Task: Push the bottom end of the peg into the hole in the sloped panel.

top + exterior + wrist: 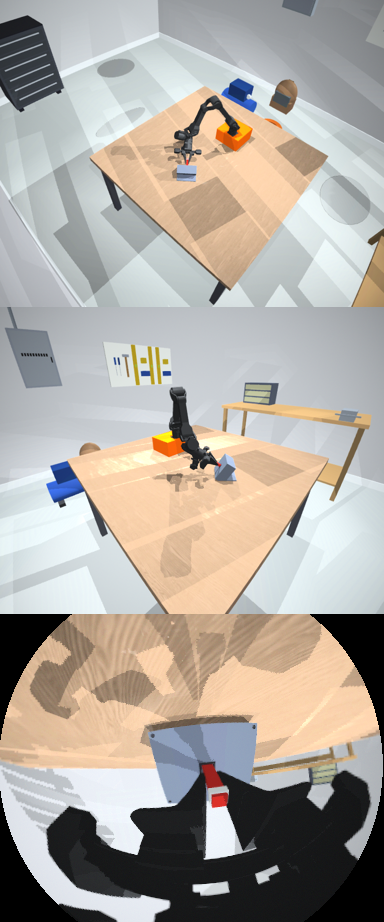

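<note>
The red, square-section peg, fitted with a pale band near its outer end, is tilted. Its lower end enters the dark square hole in the blue-grey sloped panel. The outer portion projects from the face; the inserted depth cannot be determined.

The black, two-fingered pincer stands narrow, with one fingertip on each side of the peg. Whether the fingertips grip the peg cannot be determined. The fingers point toward the panel face and are near it.

The panel assembly rests on the light-brown, wood-grained table. Small dark dots mark visible corners of the panel face.

In the top view, the black jointed arm extends from the far right toward the panel at the near left. Its base is located on the orange rectangular block, which is on the table, well apart from the panel.

Beyond the table, the dark multi-drawer cabinet stands at the far left in the top view. In the exterior view, the light-brown workbench stands at the far right.
</note>
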You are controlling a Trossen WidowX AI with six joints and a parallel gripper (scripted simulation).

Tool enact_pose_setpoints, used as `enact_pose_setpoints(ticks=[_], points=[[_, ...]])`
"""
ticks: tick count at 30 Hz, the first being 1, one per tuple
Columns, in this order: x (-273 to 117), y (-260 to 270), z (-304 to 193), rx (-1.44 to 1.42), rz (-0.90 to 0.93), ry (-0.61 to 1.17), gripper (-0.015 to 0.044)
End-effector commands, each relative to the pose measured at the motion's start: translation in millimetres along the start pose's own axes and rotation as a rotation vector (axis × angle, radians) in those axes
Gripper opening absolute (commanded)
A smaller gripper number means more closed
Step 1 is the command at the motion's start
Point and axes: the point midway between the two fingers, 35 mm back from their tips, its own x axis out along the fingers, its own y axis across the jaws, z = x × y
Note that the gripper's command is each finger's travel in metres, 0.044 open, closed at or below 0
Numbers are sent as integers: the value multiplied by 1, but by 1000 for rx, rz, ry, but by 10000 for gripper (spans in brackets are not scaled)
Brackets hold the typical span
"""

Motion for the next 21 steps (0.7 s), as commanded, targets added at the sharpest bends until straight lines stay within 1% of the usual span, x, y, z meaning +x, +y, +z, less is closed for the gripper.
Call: enact_pose_setpoints(ticks=[1, 12, 21], points=[[0, 0, 0, 0, 0, 0, 157], [-5, 1, 0, 1, 0, -3, 440], [-22, 3, 2, 3, -2, -11, 440]])
